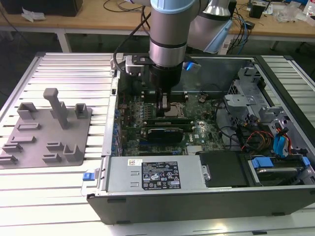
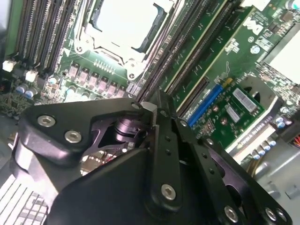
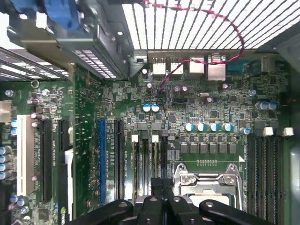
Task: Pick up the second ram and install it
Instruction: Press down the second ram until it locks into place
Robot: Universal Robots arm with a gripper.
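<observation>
Pressure from the gripper, fingers pinched together with nothing visibly held, may land unevenly on the ram standing in the slot just beneath, leaving one end unlatched.

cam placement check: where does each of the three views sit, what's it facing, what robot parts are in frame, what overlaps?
Exterior view: off the arm, above and outside the open computer case, looking down; arm and gripper over the motherboard.
Second wrist view: on the arm, angled across the gripper linkage toward the CPU socket.
First wrist view: on the arm, facing the motherboard; black linkage at one edge.
Shared: all three show the CPU socket.
</observation>
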